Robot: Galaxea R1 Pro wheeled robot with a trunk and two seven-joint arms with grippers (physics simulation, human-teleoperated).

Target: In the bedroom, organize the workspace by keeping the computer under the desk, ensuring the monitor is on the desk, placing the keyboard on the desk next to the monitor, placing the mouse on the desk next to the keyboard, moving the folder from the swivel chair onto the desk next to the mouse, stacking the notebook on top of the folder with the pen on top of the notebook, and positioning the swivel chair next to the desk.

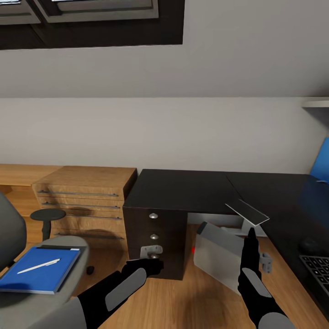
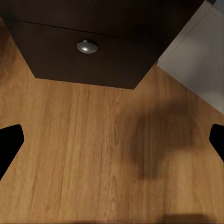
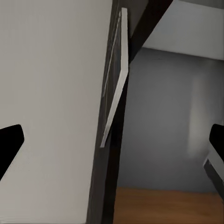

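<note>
The pale grey computer [image 1: 218, 256] sits tilted on the floor beside the desk's drawers, with a red light on its left edge. My right gripper [image 1: 256, 251] is open against its right side, and the right wrist view shows the case's pale face [image 3: 51, 93] beside the spread fingers. My left gripper [image 1: 148, 259] hangs open in front of the bottom drawer knob [image 2: 87, 46]. The glossy black desk [image 1: 183, 189] fills the middle and right. On the swivel chair [image 1: 68, 249] at left lies the blue folder [image 1: 27, 274] with the pen [image 1: 39, 266] on it. The keyboard [image 1: 317, 269] and mouse [image 1: 310, 246] are on the desk at right. The monitor is only partly in view.
A thin dark panel [image 1: 246, 212] with a pale rim sits tilted at the desk's inner corner, just above the computer. A light wooden drawer unit [image 1: 84, 201] and the swivel chair's black armrest [image 1: 48, 214] stand at left. The monitor's blue screen is at far right. Bare wooden floor [image 2: 93, 154] lies under my arms.
</note>
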